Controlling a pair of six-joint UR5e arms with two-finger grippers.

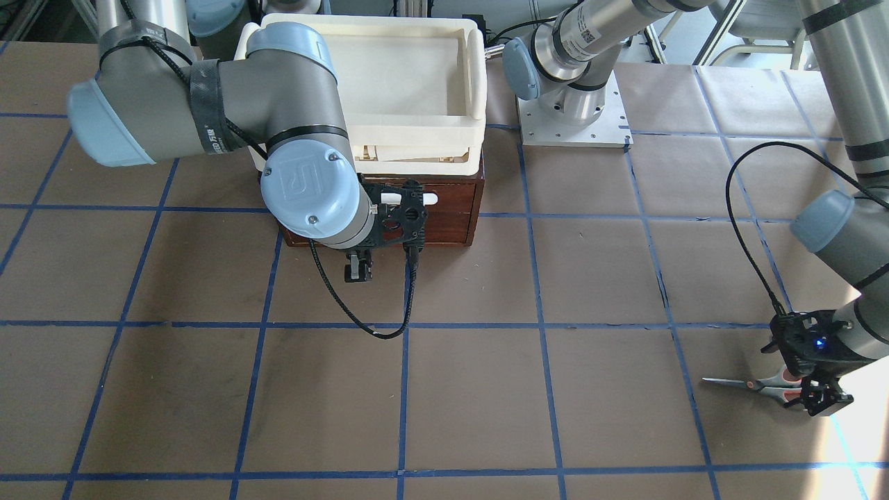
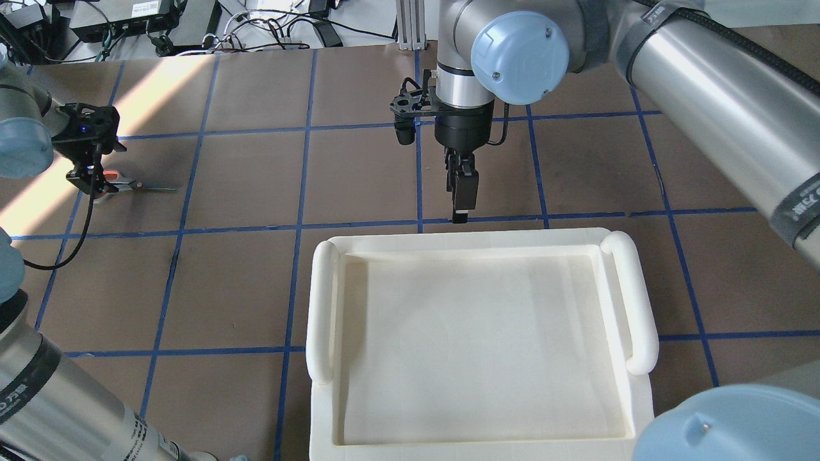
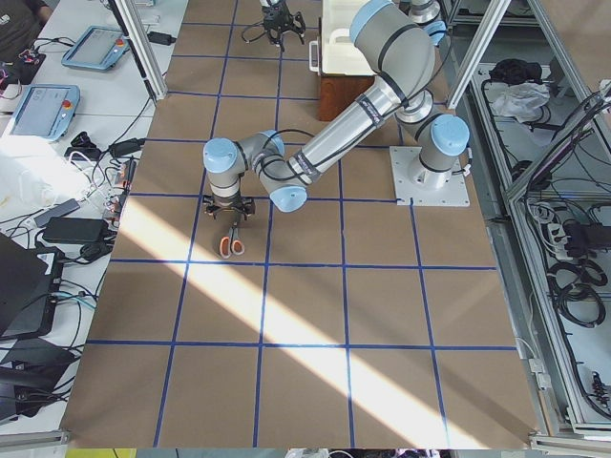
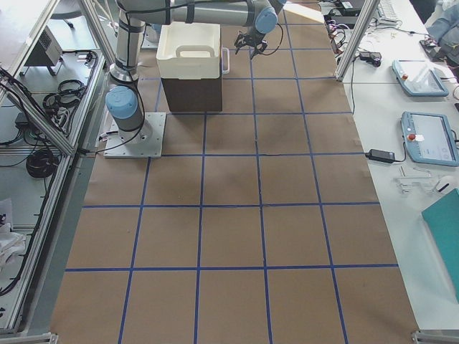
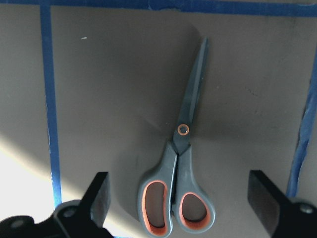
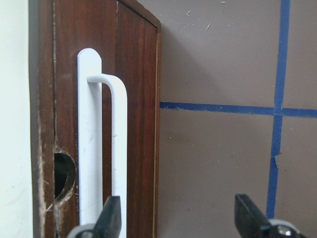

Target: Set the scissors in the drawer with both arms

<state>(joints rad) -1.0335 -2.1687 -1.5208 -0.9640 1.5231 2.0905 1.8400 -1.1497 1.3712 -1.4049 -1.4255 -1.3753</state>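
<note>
The scissors [image 5: 181, 163] lie flat on the brown paper, blades shut, and they also show in the front view [image 1: 753, 386] and overhead view [image 2: 138, 186]. My left gripper [image 5: 181, 213] is open just above them, with its fingers on either side of the grey and orange handles and not touching. The dark wooden drawer [image 1: 451, 212] is shut, and its white bar handle [image 6: 99, 148] faces my right gripper [image 6: 181, 223]. That gripper is open and empty close to the drawer front [image 1: 358, 269]. Its left finger [image 6: 110, 218] lines up with the handle, and the other finger is off to the side over the table.
A cream-white plastic tray [image 2: 323, 307] sits on top of the drawer box and hides it from overhead. The right arm's base plate [image 1: 573, 121] stands beside the box. Blue tape lines grid the paper. A black cable [image 1: 361, 319] loops under the right wrist.
</note>
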